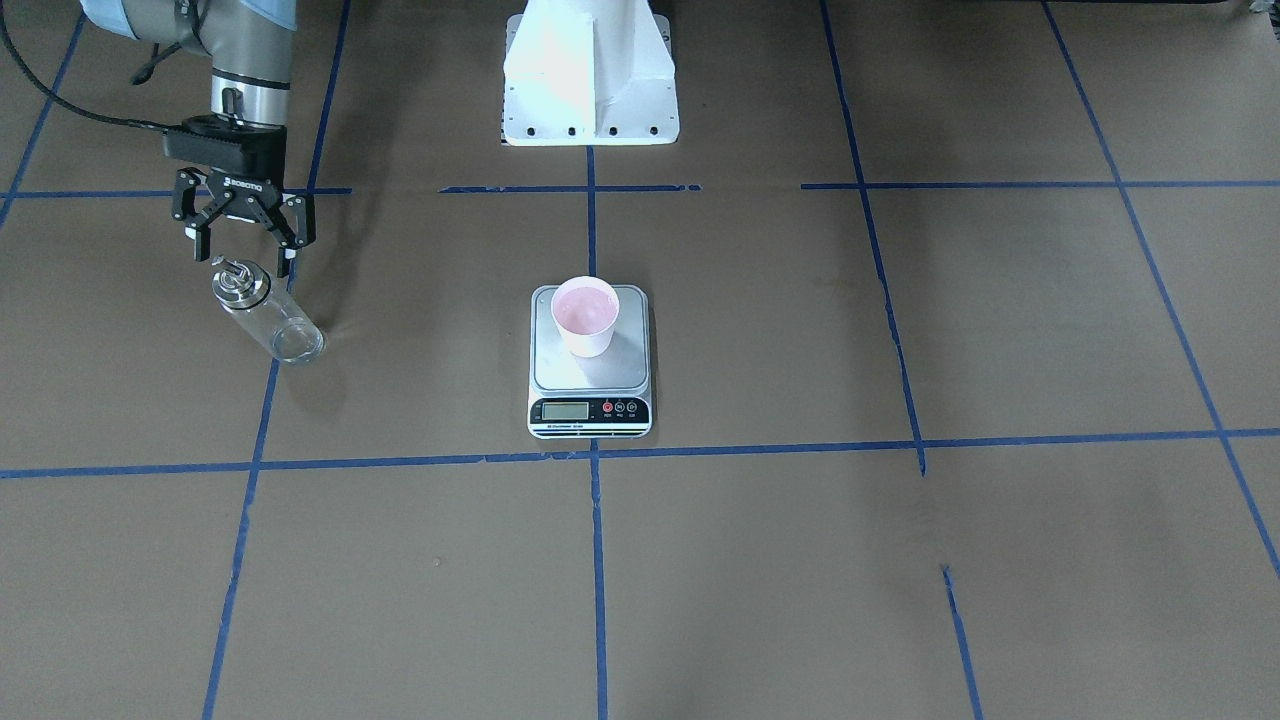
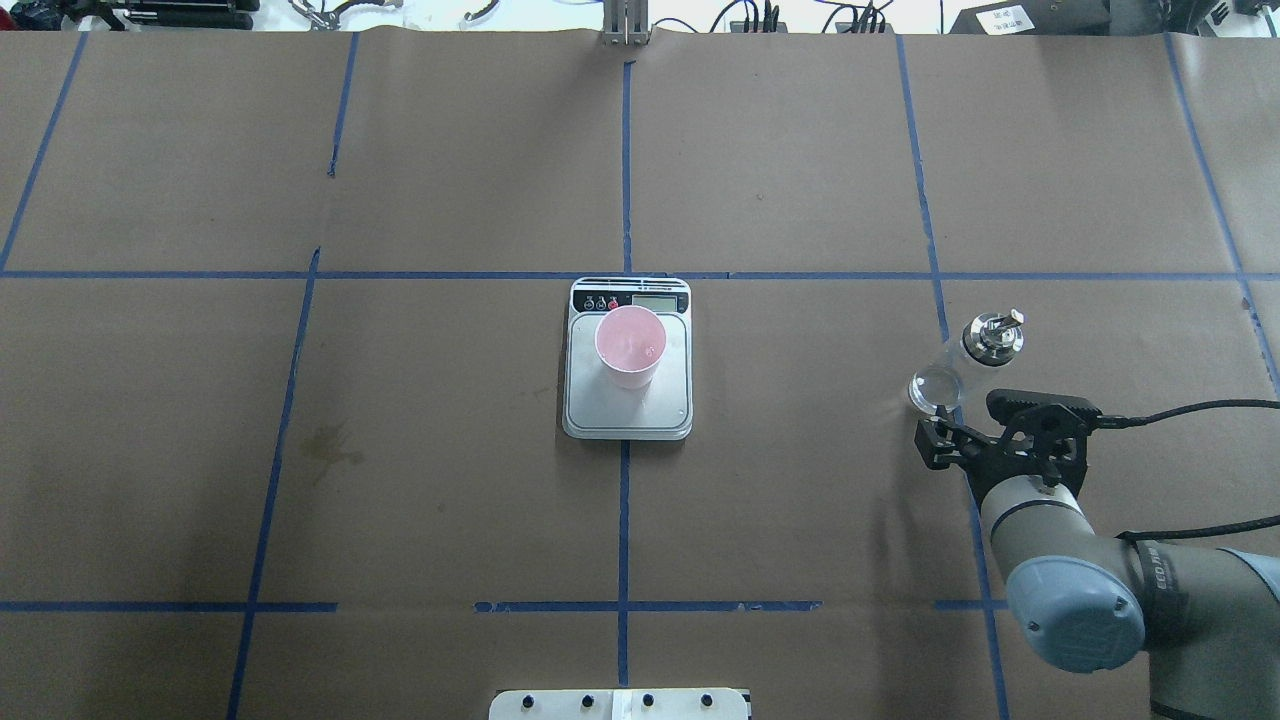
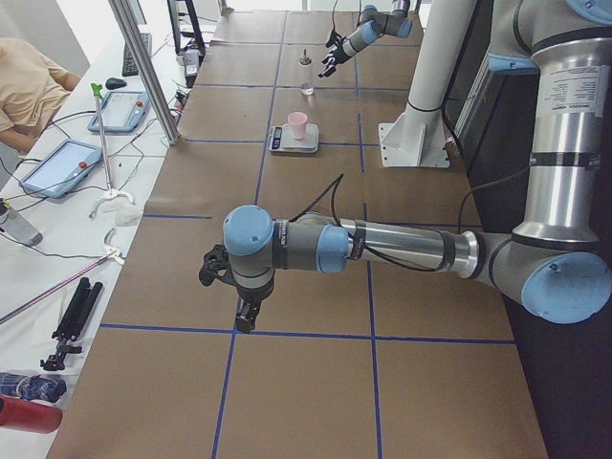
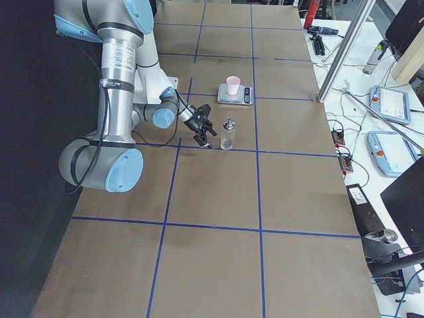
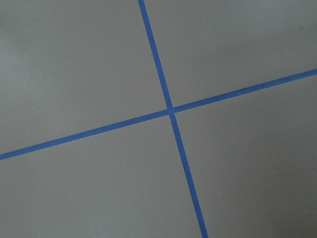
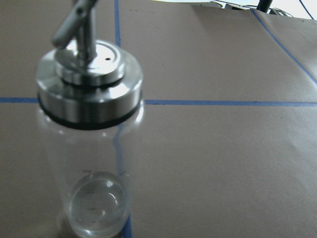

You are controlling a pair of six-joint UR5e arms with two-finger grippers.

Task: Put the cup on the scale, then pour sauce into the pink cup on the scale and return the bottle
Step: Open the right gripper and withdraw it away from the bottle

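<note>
The pink cup [image 1: 586, 317] stands upright on the steel platform of the scale [image 1: 590, 385] at the table's middle, also in the overhead view [image 2: 630, 347]. The clear glass bottle [image 1: 268, 312] with its silver spout cap stands upright on the table on my right side, apart from the scale. My right gripper [image 1: 248, 243] is open and empty, just behind the bottle and not touching it; the right wrist view shows the bottle [image 6: 91, 139] close up, with no liquid level I can make out. My left gripper [image 3: 239, 308] hangs over bare table far from the scale; I cannot tell whether it is open.
The white robot pedestal [image 1: 590, 75] stands behind the scale. Blue tape lines [image 5: 171, 111] grid the brown table. Tablets, cables and a seated person [image 3: 29, 86] are on the operators' side table beyond the table's edge.
</note>
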